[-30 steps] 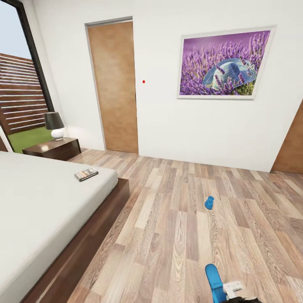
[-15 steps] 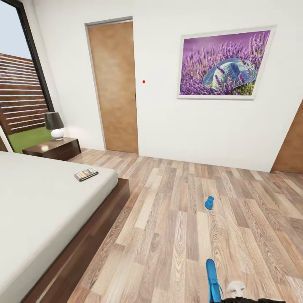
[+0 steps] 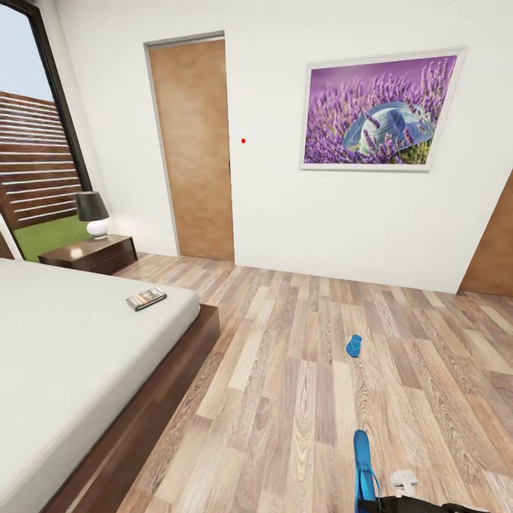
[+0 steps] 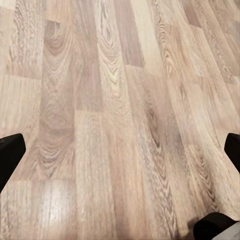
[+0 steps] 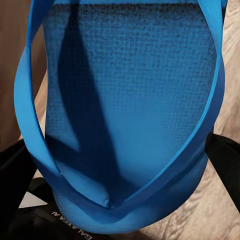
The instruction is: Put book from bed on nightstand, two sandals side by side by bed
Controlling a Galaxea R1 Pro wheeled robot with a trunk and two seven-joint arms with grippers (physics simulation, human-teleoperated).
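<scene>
Right gripper (image 5: 120,200) clamps one blue sandal (image 5: 125,110), fingers either side of its sole. Second sandal (image 3: 354,345) lies on the wood floor (image 3: 285,399) ahead of it. Book (image 3: 146,298) on the bed (image 3: 64,356), far left-forward; nightstand (image 3: 89,254) beyond. Left gripper (image 4: 120,150) spread wide, holding nothing.

From my head camera the wood-plank floor (image 3: 285,385) lies open between the bed (image 3: 78,370) and the far wall, with only one loose blue sandal (image 3: 354,345) lying in the middle of it, well apart from the bed frame. The other sandal (image 3: 364,470) stands on edge in my right gripper (image 3: 399,502), between its fingers, so nothing else fits there. Under my left gripper (image 4: 120,155) the jaws stand wide over bare planks.
</scene>
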